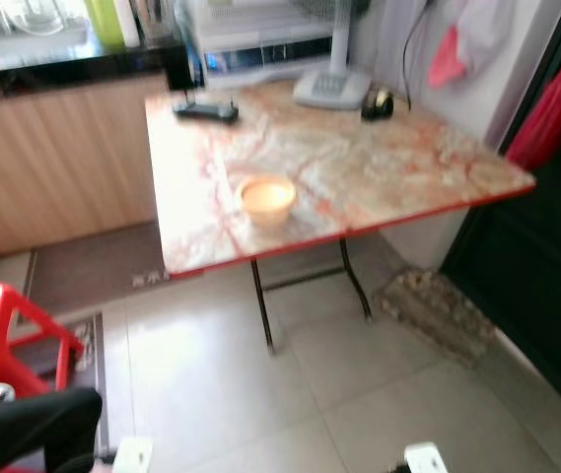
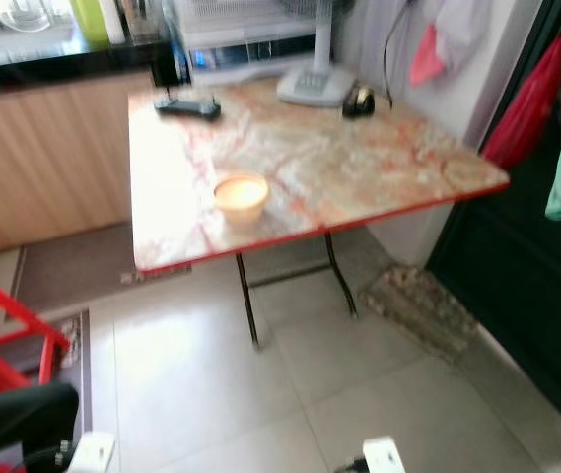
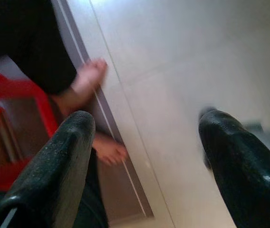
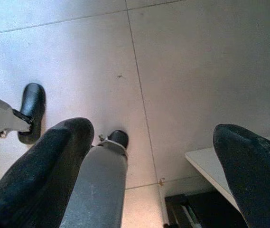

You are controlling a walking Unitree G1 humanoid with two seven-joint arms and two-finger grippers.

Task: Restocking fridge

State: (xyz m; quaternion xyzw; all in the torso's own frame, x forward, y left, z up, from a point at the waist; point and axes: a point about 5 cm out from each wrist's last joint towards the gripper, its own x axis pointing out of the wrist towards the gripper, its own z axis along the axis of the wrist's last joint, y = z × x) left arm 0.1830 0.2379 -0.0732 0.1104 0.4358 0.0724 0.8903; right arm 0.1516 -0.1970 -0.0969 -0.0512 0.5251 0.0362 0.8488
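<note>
Both grippers, left gripper (image 3: 142, 156) and right gripper (image 4: 153, 166), are hanging wide open and empty; at eight o'clock a person's feet (image 3: 89, 80) are resting on the floor.

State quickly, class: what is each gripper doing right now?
Left gripper: open, holding nothing, above the floor.
Right gripper: open, holding nothing, above the floor.

My table (image 1: 388, 168) has a cream and orange marbled top with a red edge and black legs. A pale orange bowl (image 1: 267, 198) sits on it. The floor (image 1: 260, 394) is light grey tile. A stool (image 1: 4, 320) is bright red. My fingers (image 3: 54, 171) are black.
</note>
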